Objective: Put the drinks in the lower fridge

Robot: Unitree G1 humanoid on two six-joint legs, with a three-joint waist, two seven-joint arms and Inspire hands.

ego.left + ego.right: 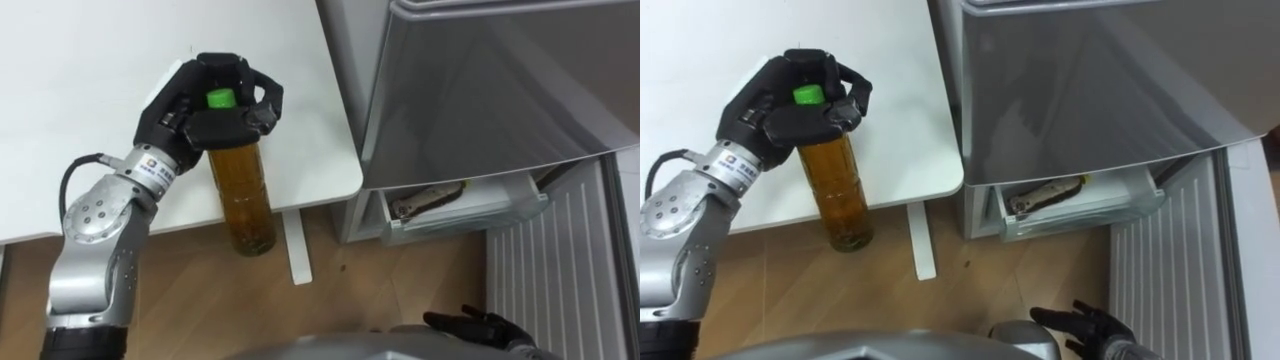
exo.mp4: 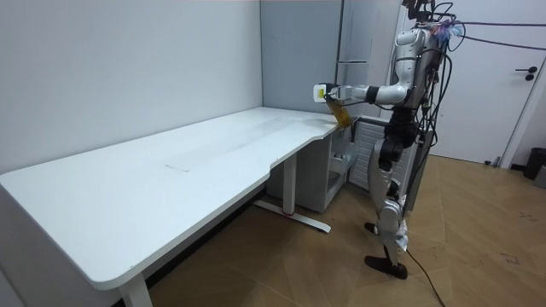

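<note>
The left robot hand (image 1: 178, 115), curled round the neck of the bottle (image 1: 244, 195) at upper left, should keep it upright swinging right toward the lower fridge (image 1: 468, 212).

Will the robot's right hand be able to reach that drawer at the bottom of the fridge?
Probably yes. The lower door stands open, and nothing lies between the open right hand and the drawer.

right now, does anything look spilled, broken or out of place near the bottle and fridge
Nothing spilled or broken. The bottle hangs upright and capped from the left hand, fingers round its neck. Only oddity: the fridge drawer sits part way out with a brownish item in it. Right hand open, low.
</note>
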